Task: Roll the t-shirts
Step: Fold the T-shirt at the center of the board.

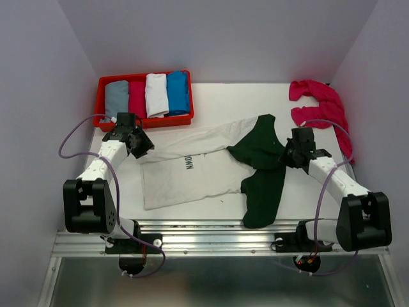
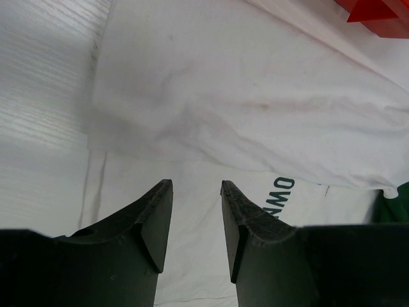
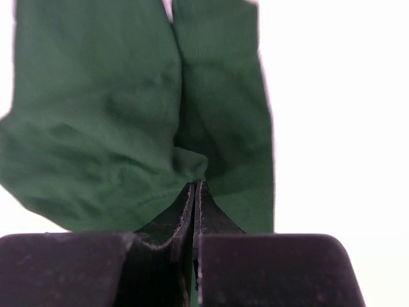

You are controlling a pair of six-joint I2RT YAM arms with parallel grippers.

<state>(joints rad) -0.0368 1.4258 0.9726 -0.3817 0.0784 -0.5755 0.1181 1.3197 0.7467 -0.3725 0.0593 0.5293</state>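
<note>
Cream-white t-shirt (image 1: 192,169) lies spread at table centre, its chest print (image 2: 283,198) partly hidden by a fold. At 3 o'clock the right gripper (image 3: 195,188) pinches the green sleeve (image 3: 96,128); at 9 o'clock the left gripper (image 2: 195,185) hangs half-open over the cloth. Pink t-shirts (image 1: 319,105) lie heaped at 1 o'clock.

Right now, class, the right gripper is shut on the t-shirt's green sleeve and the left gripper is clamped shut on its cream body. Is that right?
One thing is wrong: the left gripper is open, not clamped. The left wrist view shows its jaws apart over the cream body, gripping nothing. The right gripper is indeed shut on the green sleeve.
</note>
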